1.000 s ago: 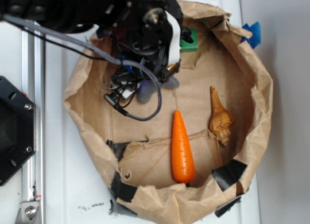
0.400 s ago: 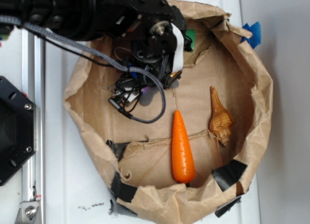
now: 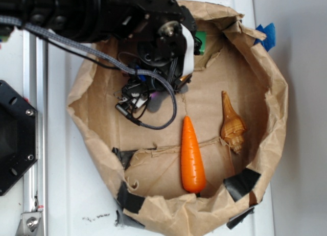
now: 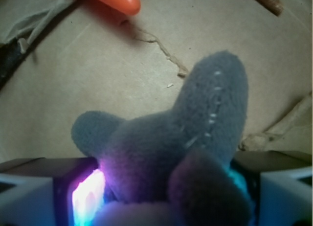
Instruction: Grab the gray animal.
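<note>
Brown paper, torn and taped into a shallow nest (image 3: 265,93), lines the white desk (image 3: 71,195) and keeps the props corralled. At its far left the end effector (image 3: 161,90) is clamped on the gray animal (image 4: 195,138): the wrist view shows gray plush filling the gap between both pads, an ear and a limb sticking out toward the paper floor. From outside only a gray sliver shows under the wrist. Further right lie the carrot (image 3: 192,157) and the shell (image 3: 232,123), well apart from the grip; a green block (image 3: 199,42) peeks out behind the arm. Compared with a second ago, the wrist sits slightly farther to the front and the plush looks drawn under it; the carrot and shell are unmoved.
</note>
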Robot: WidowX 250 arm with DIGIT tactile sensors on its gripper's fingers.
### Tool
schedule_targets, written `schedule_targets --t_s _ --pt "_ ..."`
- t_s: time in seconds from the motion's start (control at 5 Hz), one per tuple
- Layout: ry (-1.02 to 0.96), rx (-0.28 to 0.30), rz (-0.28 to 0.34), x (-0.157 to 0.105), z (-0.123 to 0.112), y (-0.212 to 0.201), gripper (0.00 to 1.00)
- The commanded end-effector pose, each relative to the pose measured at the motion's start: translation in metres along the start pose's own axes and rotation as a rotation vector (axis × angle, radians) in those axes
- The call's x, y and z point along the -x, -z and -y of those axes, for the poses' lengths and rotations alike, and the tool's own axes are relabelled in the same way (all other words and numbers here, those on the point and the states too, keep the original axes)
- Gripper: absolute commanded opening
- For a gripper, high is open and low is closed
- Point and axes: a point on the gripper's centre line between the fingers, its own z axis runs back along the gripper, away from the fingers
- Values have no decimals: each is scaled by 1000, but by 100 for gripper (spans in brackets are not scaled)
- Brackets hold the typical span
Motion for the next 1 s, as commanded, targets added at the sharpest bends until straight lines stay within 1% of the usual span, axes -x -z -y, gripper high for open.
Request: schedule_targets --t_s 0.0,0.2,0.4,0.6,0.8 --pt "-344 -136 121 -22 25 -102 0" --pt "-584 -126 108 -30 39 -132 0" --pt "-714 -100 73 -42 28 -137 0" --pt "-789 -103 79 -44 25 -127 0" --pt "-798 -105 103 -41 24 -122 0"
